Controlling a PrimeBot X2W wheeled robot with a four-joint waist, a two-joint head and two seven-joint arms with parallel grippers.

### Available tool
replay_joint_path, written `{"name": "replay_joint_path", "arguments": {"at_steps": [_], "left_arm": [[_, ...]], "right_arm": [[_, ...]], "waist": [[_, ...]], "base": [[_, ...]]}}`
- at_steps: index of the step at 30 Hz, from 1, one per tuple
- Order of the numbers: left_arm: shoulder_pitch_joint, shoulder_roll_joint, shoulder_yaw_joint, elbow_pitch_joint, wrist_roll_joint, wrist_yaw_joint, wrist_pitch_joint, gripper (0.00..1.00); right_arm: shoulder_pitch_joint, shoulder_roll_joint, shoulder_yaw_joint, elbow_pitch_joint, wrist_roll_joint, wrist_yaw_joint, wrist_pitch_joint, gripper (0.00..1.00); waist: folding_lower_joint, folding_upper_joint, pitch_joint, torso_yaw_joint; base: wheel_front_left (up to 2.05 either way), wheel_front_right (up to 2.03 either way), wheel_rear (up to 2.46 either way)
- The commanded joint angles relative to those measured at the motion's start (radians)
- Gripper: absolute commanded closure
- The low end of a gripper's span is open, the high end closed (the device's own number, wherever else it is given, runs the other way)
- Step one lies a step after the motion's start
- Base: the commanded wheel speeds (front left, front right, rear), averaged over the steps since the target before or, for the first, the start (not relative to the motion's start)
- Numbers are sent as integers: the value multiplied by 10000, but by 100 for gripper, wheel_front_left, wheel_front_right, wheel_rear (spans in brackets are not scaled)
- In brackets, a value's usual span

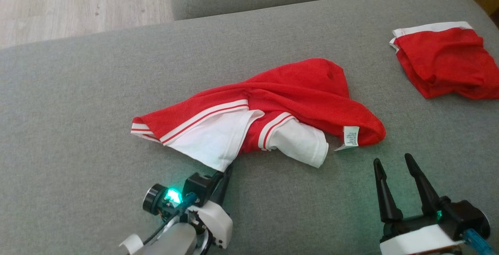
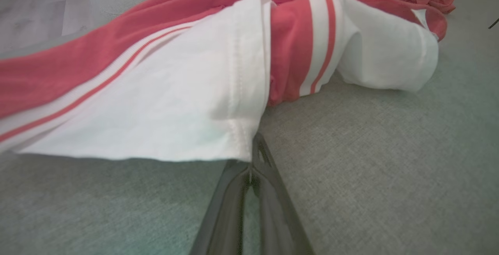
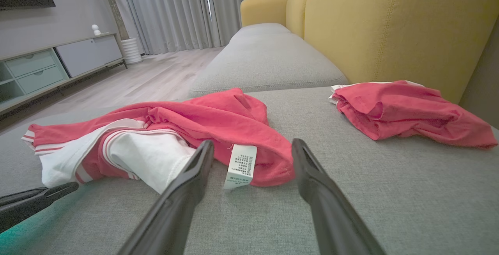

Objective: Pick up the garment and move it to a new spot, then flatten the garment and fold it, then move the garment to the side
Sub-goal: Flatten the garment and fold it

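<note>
My left gripper (image 1: pixel 228 167), lower centre-left in the head view, is clenched on the white hem corner of the red-and-white garment (image 1: pixel 296 87). The garment lies crumpled mid-frame on the grey cushion (image 1: pixel 78 110). My right gripper (image 1: pixel 391 160), lower right, gapes wide and holds nothing, just below the garment's label (image 1: pixel 351 135).

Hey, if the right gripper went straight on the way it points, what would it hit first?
Most likely the red hem of the garment, beside its white care label, just ahead of the right gripper and its open fingers; depth is unclear.
</note>
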Motion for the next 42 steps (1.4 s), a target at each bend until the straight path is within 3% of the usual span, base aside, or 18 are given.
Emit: {"name": "replay_joint_path", "arguments": {"at_steps": [1, 6, 11, 20, 28, 36, 42], "left_arm": [[-139, 165, 346, -251, -51, -7, -50, 100], [105, 496, 971, -1295, -200, 166, -51, 100], [518, 1466, 2063, -3481, -236, 697, -51, 100], [1004, 3032, 3746, -6576, -805, 1253, -50, 100], [1052, 3491, 4228, -7419, -972, 1475, 49, 100], [892, 3517, 4167, -7466, -957, 1501, 117, 100], [857, 3533, 4083, -7446, -956, 1479, 147, 100]], "right_arm": [[-237, -77, 182, -244, 3, -9, -109, 0], [-175, -92, 187, -225, -12, -9, -109, 0], [-67, -139, 15, -283, -29, -9, -109, 0], [-234, -252, 54, -132, 22, -9, -109, 0], [-432, -467, 97, 335, 324, -9, -109, 0], [-348, -1017, 1167, 1334, 870, -9, -109, 0], [-615, -1049, 1330, 2174, 737, -9, -109, 0]], "waist": [[0, 0, -19, -7], [0, 0, -115, -19], [0, 0, -24, 222], [0, 0, 325, 648], [0, 0, 404, 826], [0, 0, 342, 908], [0, 0, 324, 924]], "base": [[0, 0, 0], [0, 0, 0], [0, 0, 0], [0, 0, 0], [0, 0, 0], [0, 0, 0], [0, 0, 0]]}}
